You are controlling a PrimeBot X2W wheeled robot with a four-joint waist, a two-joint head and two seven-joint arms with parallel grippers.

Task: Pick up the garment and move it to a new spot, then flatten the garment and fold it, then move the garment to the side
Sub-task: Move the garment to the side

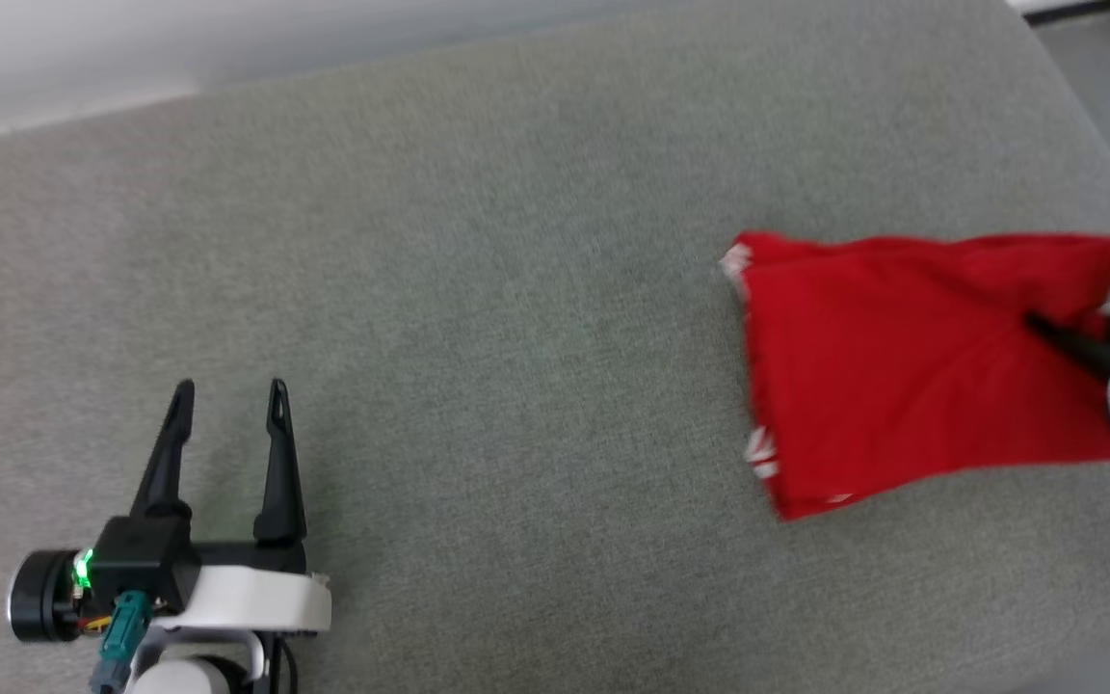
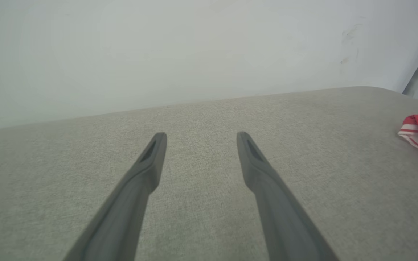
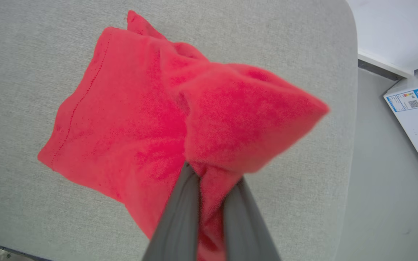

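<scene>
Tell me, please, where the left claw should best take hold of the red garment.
I would grip the striped-trim corner on the left edge of the garment, approaching from the robot's left. That edge lies flat, facing the open left claw, while the right claw is shut on the bunched opposite end.

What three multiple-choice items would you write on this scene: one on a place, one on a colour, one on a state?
1. Where is the garment in the head view? A. right side B. left side C. centre
2. Its main colour? A. blue B. red C. green
3. The left gripper is: A. shut on cloth B. shut, empty C. open, empty
Answers: A, it lies at the right, held by the right gripper; B, the cloth is red; C, its jaws stand apart over the cushion.
</scene>
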